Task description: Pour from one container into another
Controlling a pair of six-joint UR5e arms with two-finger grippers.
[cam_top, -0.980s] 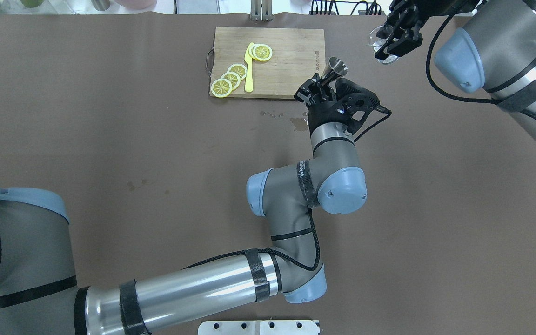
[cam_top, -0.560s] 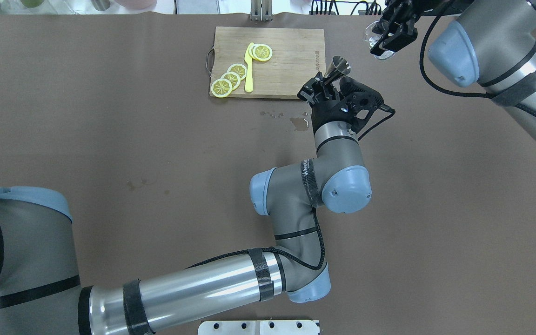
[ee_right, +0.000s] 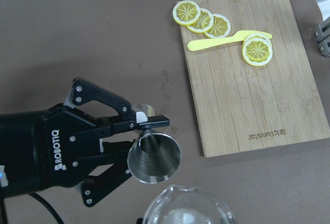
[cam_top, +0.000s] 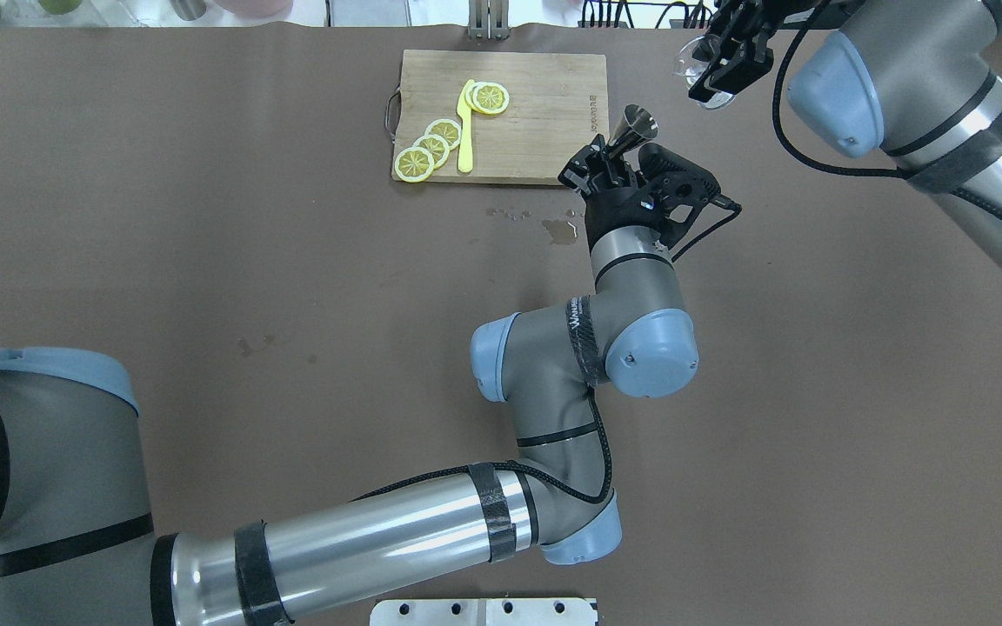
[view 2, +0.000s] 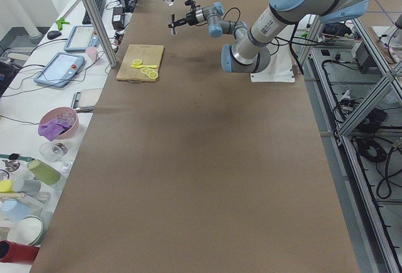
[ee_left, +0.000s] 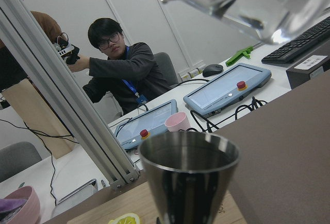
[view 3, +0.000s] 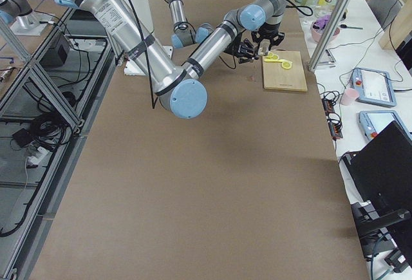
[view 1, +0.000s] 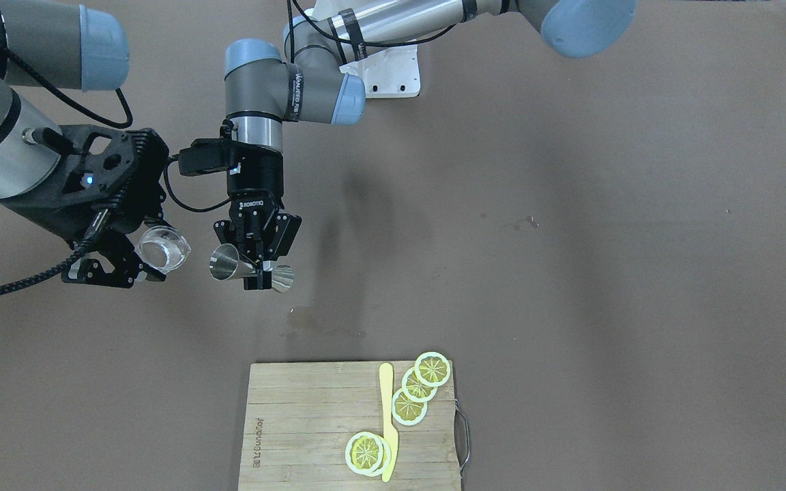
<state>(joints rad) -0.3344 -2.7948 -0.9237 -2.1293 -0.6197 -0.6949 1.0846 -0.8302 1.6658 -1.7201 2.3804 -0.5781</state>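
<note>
Tumbler shifted leftward, jigger waist hidden by left end effector

A brown counter fills the scene. Toward its far edge, about mid-width, a wooden cutting board lies flat with its metal handle on the left. Just near of the board's right corner sit a darker patch and small drops, possibly wet. Faint marks show farther left. A white mounting plate lies at the near edge.
</note>
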